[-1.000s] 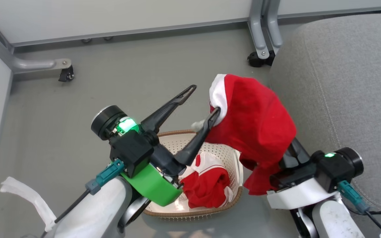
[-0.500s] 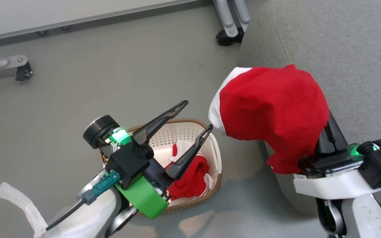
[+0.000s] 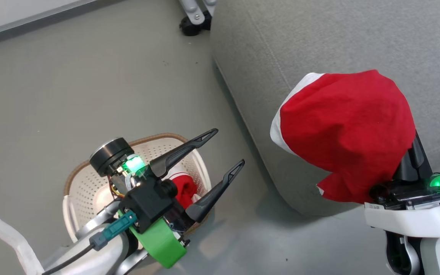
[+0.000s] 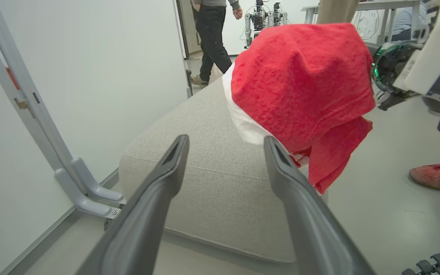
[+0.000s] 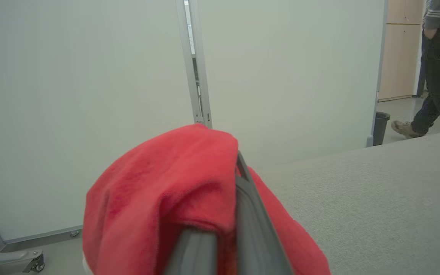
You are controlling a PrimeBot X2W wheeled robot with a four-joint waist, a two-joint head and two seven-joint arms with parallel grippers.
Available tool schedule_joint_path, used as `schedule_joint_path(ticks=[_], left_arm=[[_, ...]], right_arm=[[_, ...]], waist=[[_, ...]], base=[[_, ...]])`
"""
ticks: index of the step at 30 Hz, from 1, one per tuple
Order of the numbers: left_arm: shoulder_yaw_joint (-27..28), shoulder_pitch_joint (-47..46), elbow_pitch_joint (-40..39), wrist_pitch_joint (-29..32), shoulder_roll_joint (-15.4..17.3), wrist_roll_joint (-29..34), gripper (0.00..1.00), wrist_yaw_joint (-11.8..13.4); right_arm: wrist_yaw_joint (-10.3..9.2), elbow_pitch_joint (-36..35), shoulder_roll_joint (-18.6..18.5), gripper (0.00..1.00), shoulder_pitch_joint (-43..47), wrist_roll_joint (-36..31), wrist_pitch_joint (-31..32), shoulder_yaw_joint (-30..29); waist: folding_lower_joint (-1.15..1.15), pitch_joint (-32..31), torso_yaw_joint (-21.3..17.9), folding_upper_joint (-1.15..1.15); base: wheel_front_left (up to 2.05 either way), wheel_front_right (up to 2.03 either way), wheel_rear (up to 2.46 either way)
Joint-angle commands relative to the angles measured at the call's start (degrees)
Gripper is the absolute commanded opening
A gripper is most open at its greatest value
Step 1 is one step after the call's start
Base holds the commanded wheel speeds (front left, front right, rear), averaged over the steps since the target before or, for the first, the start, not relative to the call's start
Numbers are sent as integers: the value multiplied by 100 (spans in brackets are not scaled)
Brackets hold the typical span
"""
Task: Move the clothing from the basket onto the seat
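A red shirt [image 3: 346, 133] with a white edge hangs draped over my right gripper [image 5: 235, 179], which is shut on it, above the near edge of the grey seat [image 3: 319, 46]. The cloth hides the fingertips in the head view. My left gripper [image 3: 227, 148] is open and holds nothing above the cream basket [image 3: 155, 136] on the floor. More red clothing [image 3: 183, 189] lies inside the basket, partly hidden by my left wrist. In the left wrist view, the open left gripper [image 4: 225, 143] points at the seat [image 4: 212, 179] and the hanging shirt [image 4: 300, 84].
A grey partition leg with a caster [image 3: 193, 23] stands at the seat's far corner, against white panels. A person [image 4: 212, 34] walks beyond the seat. A foot in a red shoe [image 4: 434, 177] rests on the floor, and a dark bin [image 5: 380, 128] stands by the panel's end.
The head view has swung right. My right gripper has carried the red shirt from beside the basket to over the seat's edge. The left finger that touched the shirt's white edge is now apart from it.
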Motion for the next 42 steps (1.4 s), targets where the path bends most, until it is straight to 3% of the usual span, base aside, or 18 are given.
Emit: schedule_joint_path(ticks=[1, 7, 15, 20, 28, 36, 42], left_arm=[[11, 5, -62, 62, 118, 67, 100, 29], [-128, 11, -347, 303, 268, 84, 100, 48], [-402, -264, -518, 461, 349, 37, 100, 0], [-353, -338, -733, 533, 519, 80, 100, 36], [-432, -806, -1056, 537, 717, 99, 100, -9], [-660, -1442, -1002, 191, 866, -21, 100, -20], [-897, -1780, -814, -135, 938, -111, 100, -23]], right_arm=[[-6, -66, 0, 0, 73, 82, -4, 0], [-6, -256, -3, 0, 274, 339, -4, -135], [-6, -461, 1, 0, 423, 641, -4, -487], [-5, -520, 1, 0, -76, 891, -4, -711], [-6, -403, 1, 0, -1580, 971, -4, -1954], [-3, -39, -5, 0, -3198, 202, -4, -2937], [-3, 484, -8, 0, -3894, -152, -4, -3306]], waist=[[0, 321, -683, 0], [0, 493, -1197, 0], [0, 763, -1257, 0], [0, 1134, -1175, 0], [0, 2005, -264, 0], [0, 2733, 481, 0], [0, 3052, 812, 0]], base=[[0, 0, 0], [0, 0, 0], [0, 0, 0], [0, 0, 0], [0, 0, 0], [0, 0, 0], [0, 0, 0]])
